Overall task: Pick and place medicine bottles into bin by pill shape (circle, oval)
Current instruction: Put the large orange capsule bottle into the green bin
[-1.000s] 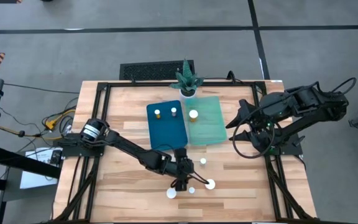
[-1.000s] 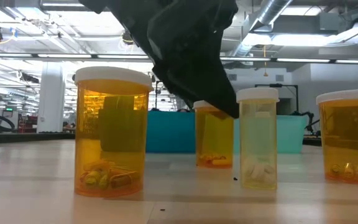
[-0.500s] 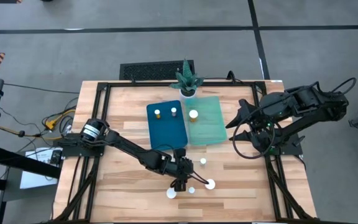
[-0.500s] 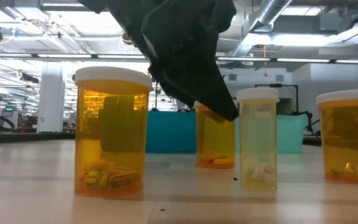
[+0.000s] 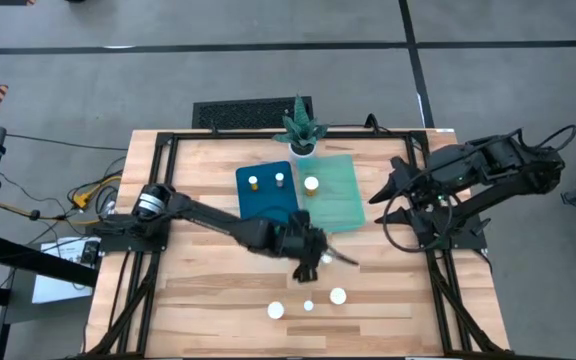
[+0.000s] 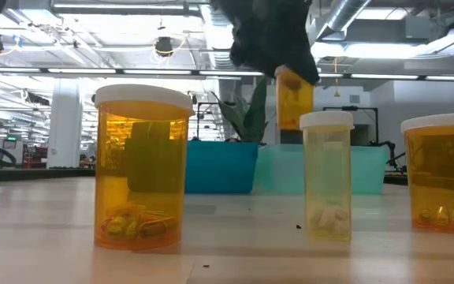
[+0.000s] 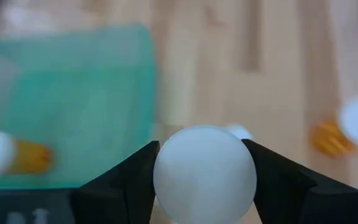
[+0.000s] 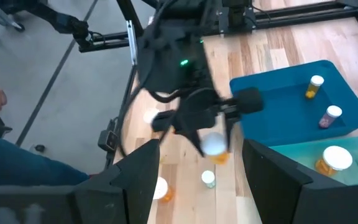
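Two bins sit mid-table: we count two bottles in the dark teal bin (image 5: 268, 205) and one wide-capped bottle (image 5: 311, 184) in the pale green bin (image 5: 336, 200), so we judge three sorted. The left gripper (image 5: 313, 255) hangs over the wood near the bins' front edge, fingers (image 7: 126, 180) pinching a white-capped amber bottle (image 6: 293, 96) lifted clear of the tabletop. The right gripper (image 5: 396, 195) waits beside the green bin; its fingers stand part open. Left on the table are the large amber bottle (image 6: 142, 167), a slim pale bottle (image 6: 327, 175) and another amber one (image 6: 443, 175), so roughly half remains.
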### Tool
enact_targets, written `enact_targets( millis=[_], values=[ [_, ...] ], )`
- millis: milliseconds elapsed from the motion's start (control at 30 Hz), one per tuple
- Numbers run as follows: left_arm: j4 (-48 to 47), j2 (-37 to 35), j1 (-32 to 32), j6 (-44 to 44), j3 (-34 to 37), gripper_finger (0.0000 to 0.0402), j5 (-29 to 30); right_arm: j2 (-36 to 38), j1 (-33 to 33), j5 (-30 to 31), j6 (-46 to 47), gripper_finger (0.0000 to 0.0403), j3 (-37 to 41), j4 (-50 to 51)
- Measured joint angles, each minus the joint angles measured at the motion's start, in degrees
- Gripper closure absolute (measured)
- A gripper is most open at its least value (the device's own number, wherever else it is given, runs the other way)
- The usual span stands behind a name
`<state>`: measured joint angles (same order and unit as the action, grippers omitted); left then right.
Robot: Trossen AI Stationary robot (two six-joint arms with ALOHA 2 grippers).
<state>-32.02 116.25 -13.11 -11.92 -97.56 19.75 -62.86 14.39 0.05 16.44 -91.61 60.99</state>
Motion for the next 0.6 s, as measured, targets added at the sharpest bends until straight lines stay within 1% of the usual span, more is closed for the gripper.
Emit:
enact_targets(
  millis=[100,200,333,400,500,567,600],
  values=[
    [-0.4,-0.1,3.2,2.1,-3.3,0.0192,1.9,1.3,0.0,0.1,0.0,0.0165,0.0,-0.1],
    [-0.3,0.0,6.6,2.7,-5.2,0.0192,2.1,2.4,0.0,1.9,0.1,0.0165,0.0,-0.2],
    [2.6,0.0,11.1,4.2,-5.7,0.0196,2.1,3.4,0.0,3.2,0.1,0.0165,0.0,-0.1],
    [5.5,0.8,13.3,5.4,-5.7,0.0196,1.4,3.7,0.0,3.2,0.1,0.0165,0.0,-0.1],
    [8.7,1.4,16.3,7.3,-5.6,0.0193,-1.1,3.7,0.0,3.3,0.1,0.0165,0.0,-0.1],
    [13.3,2.6,17.9,8.4,-5.8,0.0193,-2.1,3.7,0.0,3.3,0.1,0.0165,0.0,0.0],
    [13.1,2.9,18.7,8.5,-5.9,0.0193,-2.6,3.7,0.0,3.4,0.1,0.0165,0.0,0.1]
  ],
)
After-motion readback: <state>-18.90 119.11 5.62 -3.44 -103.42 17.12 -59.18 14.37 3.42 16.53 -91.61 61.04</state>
